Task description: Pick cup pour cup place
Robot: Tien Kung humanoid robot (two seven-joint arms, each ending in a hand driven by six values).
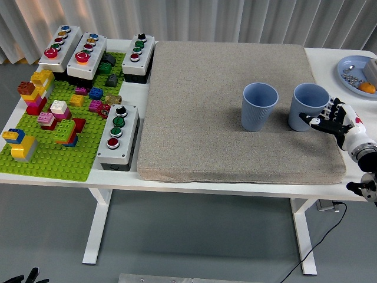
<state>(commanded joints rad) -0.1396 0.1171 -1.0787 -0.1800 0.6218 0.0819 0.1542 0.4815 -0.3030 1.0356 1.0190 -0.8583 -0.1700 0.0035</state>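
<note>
Reaching in from 4 o'clock, the robot's right hand [331,116] sits against the right side of a light blue paper-looking cup [308,107]. Its fingers [318,121] are curled toward the cup's wall and seem to touch it. I cannot tell if they squeeze it tight yet, because the cup is standing flat on the mat. Only the fingertips of the left hand are in the picture, at the bottom left edge.

This right-hand cup stands at about 3 o'clock on the big grey felt mat [224,106]. A second light blue cup [259,106], the same shape, stands just beside it at its 9 o'clock side, close but not touching. Both cups stand upright with their mouths open. They look empty.

The cup looks light and thin. I think it would be a bit soft, so a hard squeeze could bend it. It looks finely ribbed, but it might still slip. A good spot to hold is around the middle of the wall, fingers on one side and thumb on the other, with a gentle grip. Then it can be lifted, tipped over the other cup, and set down.

At 9 o'clock on the white table [321,56] is a green brick board [59,147] with coloured toy bricks, and grey boxes with round buttons [118,137]. At 2 o'clock is a blue plate [349,66] with small things on it.
</note>
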